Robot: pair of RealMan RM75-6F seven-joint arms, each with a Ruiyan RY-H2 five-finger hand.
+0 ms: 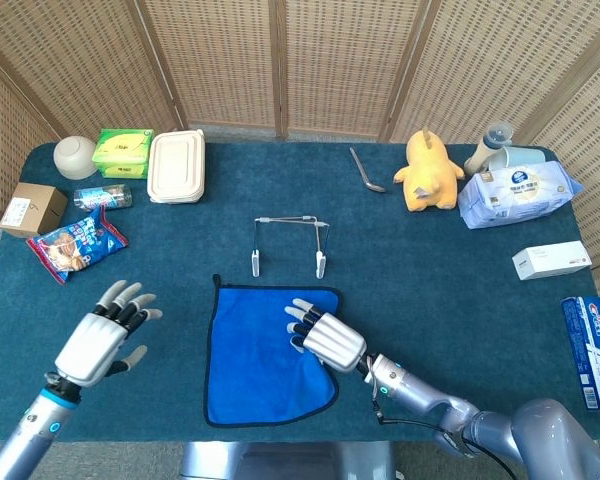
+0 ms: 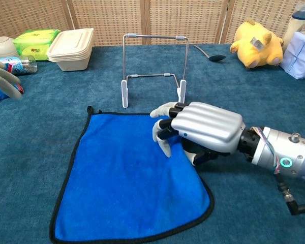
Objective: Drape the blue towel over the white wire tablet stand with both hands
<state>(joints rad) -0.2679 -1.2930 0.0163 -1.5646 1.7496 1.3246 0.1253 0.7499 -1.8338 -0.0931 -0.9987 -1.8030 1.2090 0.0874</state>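
The blue towel (image 1: pixel 260 360) with a black hem lies mostly flat on the table, just in front of the white wire tablet stand (image 1: pixel 290 243), which stands upright and bare. My right hand (image 1: pixel 325 338) rests palm down on the towel's far right part, bent fingertips (image 2: pixel 162 140) touching the cloth; the towel's right edge is drawn up at the hand. The right hem under the palm is hidden. My left hand (image 1: pixel 105 335) hovers with fingers spread and nothing in it, left of the towel and apart from it. In the chest view, only its blurred fingers (image 2: pixel 2 84) show at the left edge, with the snack bag behind.
At the back left are a stack of beige lidded containers (image 1: pixel 176 165), a green pack (image 1: pixel 121 151), a bowl (image 1: pixel 75 156), a small bottle (image 1: pixel 102 196), a snack bag (image 1: pixel 77 243) and a cardboard box (image 1: pixel 30 208). A spoon (image 1: pixel 365 172), a yellow plush (image 1: pixel 428 172), a wipes pack (image 1: pixel 516 195) and a white box (image 1: pixel 550 259) lie right.
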